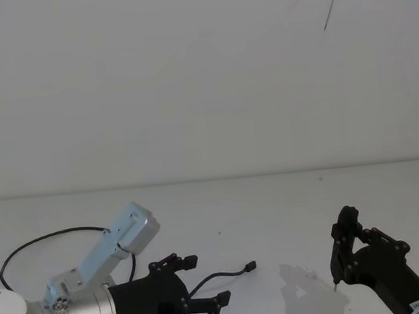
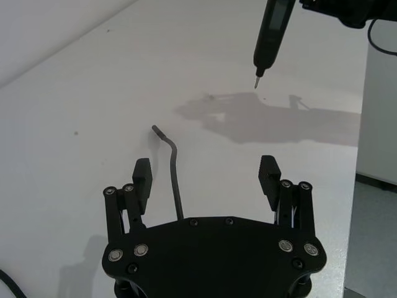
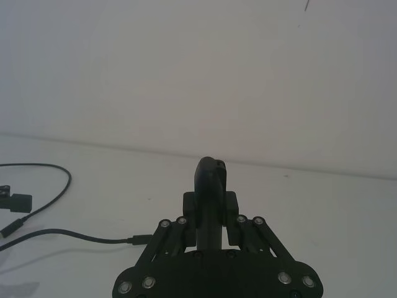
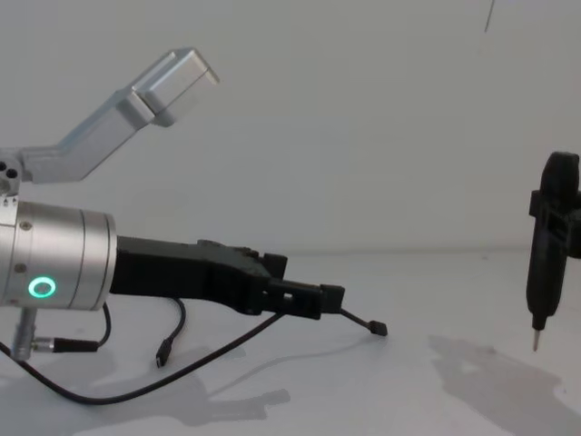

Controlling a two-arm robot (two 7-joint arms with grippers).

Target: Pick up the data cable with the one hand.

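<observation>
One data cable (image 1: pixel 224 274) lies on the white counter (image 1: pixel 289 209). It is a single black cord with two ends. One plug (image 4: pixel 378 328) rests just right of the left gripper's fingertips. The second plug (image 4: pixel 163 356) sits nearer, under the left arm and close to a separate short wire with a metal barrel connector (image 4: pixel 56 344). On the left side of the counter the cord swings out toward the far side in one wide loop. There are two grippers. The left gripper (image 1: pixel 206 280), blocky and black on a silver cylinder with a green ring, reaches in low over the near left of the counter with its two fingers (image 2: pixel 142 177) spread wide. In the left wrist view the cable runs forward through the gap, closer to one finger and touching neither. From the chest view I cannot tell whether that stretch rests on the counter or is raised off it. The right gripper (image 1: pixel 348 233) is at the near right, well apart from the cable, its fingers closed on one black pointed tool (image 4: pixel 543 272). The tool hangs upright with its pale tip just above the counter. Bare counter lies between the two grippers and runs back to the far edge, where it meets the plain wall (image 1: pixel 203 91). The left wrist view shows the counter's right edge dropping away beyond the tool.
</observation>
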